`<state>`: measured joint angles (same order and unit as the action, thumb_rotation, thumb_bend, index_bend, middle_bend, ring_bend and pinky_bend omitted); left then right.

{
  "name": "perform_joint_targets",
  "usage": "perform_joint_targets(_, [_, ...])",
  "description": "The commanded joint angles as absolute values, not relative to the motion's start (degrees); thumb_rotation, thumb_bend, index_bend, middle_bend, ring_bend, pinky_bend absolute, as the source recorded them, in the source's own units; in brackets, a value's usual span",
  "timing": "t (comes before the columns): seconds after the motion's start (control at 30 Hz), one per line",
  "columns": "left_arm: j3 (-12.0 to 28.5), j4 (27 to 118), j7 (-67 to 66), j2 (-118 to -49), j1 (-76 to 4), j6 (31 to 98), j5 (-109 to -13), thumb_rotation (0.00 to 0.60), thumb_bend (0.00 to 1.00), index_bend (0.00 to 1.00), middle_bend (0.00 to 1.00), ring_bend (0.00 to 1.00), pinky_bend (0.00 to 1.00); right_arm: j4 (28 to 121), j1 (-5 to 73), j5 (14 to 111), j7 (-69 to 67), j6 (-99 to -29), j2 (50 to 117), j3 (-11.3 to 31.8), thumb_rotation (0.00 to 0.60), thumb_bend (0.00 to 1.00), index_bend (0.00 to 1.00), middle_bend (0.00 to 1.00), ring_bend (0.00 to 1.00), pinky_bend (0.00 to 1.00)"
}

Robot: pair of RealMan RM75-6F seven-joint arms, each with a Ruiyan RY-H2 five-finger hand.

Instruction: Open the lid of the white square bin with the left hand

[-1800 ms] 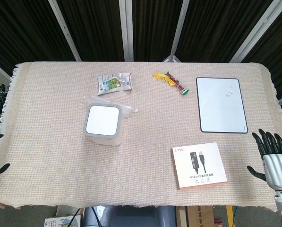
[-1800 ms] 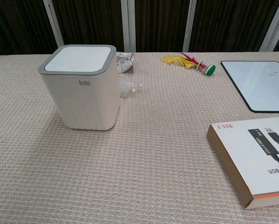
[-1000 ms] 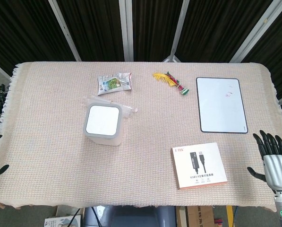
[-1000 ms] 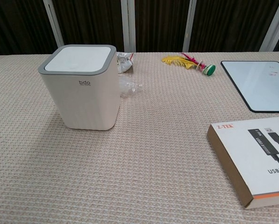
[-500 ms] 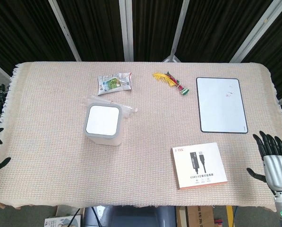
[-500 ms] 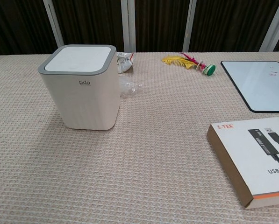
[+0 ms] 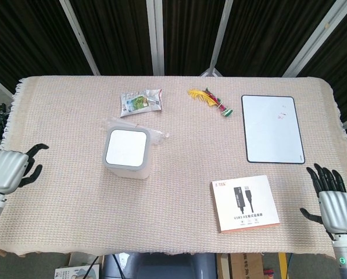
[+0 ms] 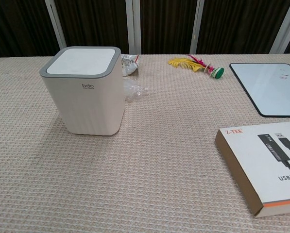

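Backdrop: dark ribbed panels with white struts are standing behind the bench [image 7: 63,232], which is wearing a beige woven cloth.

Bench layout: the white square bin [image 7: 127,154] is sitting upright left of centre, well apart from both hands; crinkled clear plastic [image 7: 157,136] is lying just beside its far right corner.

Whiteboard [image 7: 272,128]: lying flat on the right, far from the working path.

Cable box [image 7: 246,203]: lying near the front edge on the right, also out of the way.

Lid [image 8: 81,61]: sitting shut and level inside its grey rim; judging by the flat top, it is probably a press-to-release type, though no hinge side is showing in either view.

Left hand [image 7: 7,171]: hovering at the left edge of the bench, holding nothing, its fingers [image 7: 31,152] loosely curled yet apart and pointing toward the bin; the chest view is not showing it.

Right hand [image 7: 335,204]: idling at the right front corner, fingers spread and empty.

Snack packet [image 7: 140,102]: lying behind the bin, clear of the approach.

Shuttlecock [image 7: 208,99]: resting further back, irrelevant here.

Doing the step well: the left hand is needing to travel rightward and rise above the rim, coming down on the white panel rather than the grey frame, and pressing straight downward so the light bin is not sliding or tipping.
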<state>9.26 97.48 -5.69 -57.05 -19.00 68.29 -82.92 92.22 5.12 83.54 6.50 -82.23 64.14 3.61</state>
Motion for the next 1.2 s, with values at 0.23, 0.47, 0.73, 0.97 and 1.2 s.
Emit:
perform_joint_targets(0.23, [12.66,102.09,-6.56,-57.06,-27.62,58.17,-76.38,0.600,0.63,0.36,0.91,0.84,0.74,91.36,5.62,82.18,7.44,-80.31,65.04,3.42,0.600,0.13,0.09,0.04,0.01,0.03])
perform_joint_targets(0.47, [13.87,105.62,-9.08,-58.70,-29.98,58.53,-74.60,0.600,0.66,0.36,0.91,0.85,0.74,90.93,5.84,81.44,7.65,-79.58,65.22,3.50,0.600,0.13,0.09,0.04,0.01,0.03])
perform_joint_targets(0.73, [13.50,109.33,-14.98,-59.32,-33.82,54.82,-70.76,0.600,0.71,0.36,0.91,0.85,0.74,91.03,5.79,81.30,7.54,-79.81,65.00,3.66,0.600,0.13,0.09,0.04,0.01,0.03])
perform_joint_targets(0.97, [13.59,112.17,-18.61,-60.14,-36.76,53.16,-66.90,0.600,0.71,0.38,0.91,0.85,0.74,90.96,5.71,81.22,7.27,-80.14,64.85,3.83,0.600,0.13,0.09,0.04,0.02,0.03])
perform_joint_targets(1.2, [13.29,114.11,-22.43,-60.86,-38.73,53.85,-63.55,0.600,0.71,0.39,0.91,0.85,0.74,91.16,5.63,81.40,7.07,-80.38,64.63,3.82,0.600,0.13,0.09,0.04,0.02,0.03])
